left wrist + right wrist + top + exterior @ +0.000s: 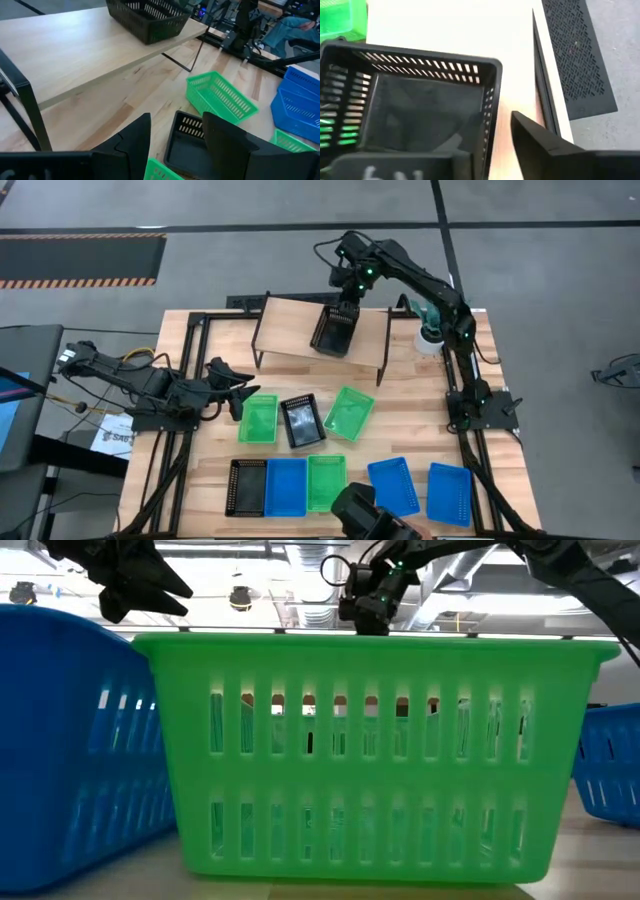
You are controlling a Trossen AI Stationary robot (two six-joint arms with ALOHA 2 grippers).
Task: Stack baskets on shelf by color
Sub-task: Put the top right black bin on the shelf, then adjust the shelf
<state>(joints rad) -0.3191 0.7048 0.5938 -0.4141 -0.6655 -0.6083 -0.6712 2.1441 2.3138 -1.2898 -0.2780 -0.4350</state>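
A large slatted light-wood tabletop (410,435) stands on grey floor. On it, the low light-wood shelf on thin black legs (290,328) carries one black plastic mesh basket (334,330), seemingly empty. The right gripper (347,288) hovers at that basket's far rim, fingers parted, one outside the wall. The left gripper (232,387) waits part open beside a green mesh basket (258,419). Blue mesh baskets (392,486), more green ones and two other black ones lie loose below.

shelf (290,328), black basket (333,331) on it
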